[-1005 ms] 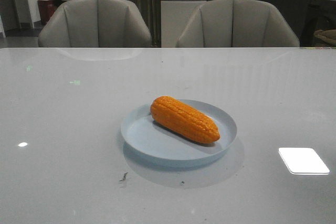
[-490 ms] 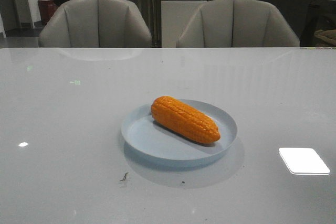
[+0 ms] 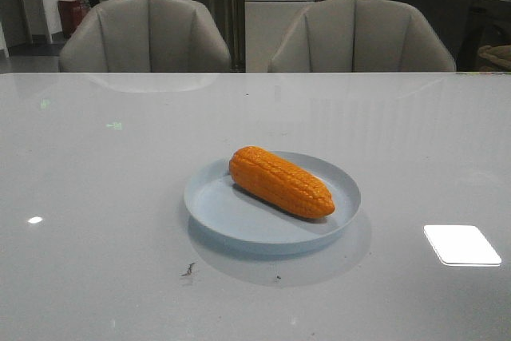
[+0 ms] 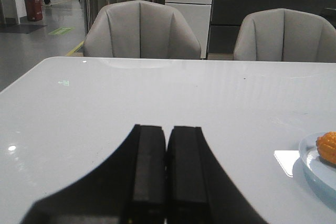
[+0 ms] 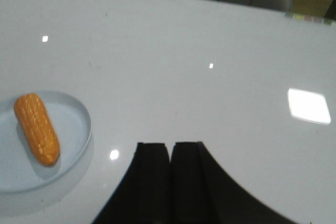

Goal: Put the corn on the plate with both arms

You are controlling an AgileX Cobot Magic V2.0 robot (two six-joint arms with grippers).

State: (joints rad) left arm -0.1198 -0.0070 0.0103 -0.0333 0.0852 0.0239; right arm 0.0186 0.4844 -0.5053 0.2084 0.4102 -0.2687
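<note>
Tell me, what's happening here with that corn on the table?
Nothing is being handled right now. The orange corn lies inside the pale blue plate on the glossy table, its thick end pointing away and to the left in the front view. The left gripper and the right gripper are both shut, empty and off to the sides of the plate. The placing looks done.

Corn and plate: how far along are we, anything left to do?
Looks done: the corn lies inside the plate, nothing touching it. In hand: nothing; the left end effector and right end effector are both shut and empty, over bare table away from the plate. Left: apparently no placing step, at most parking the arms.
</note>
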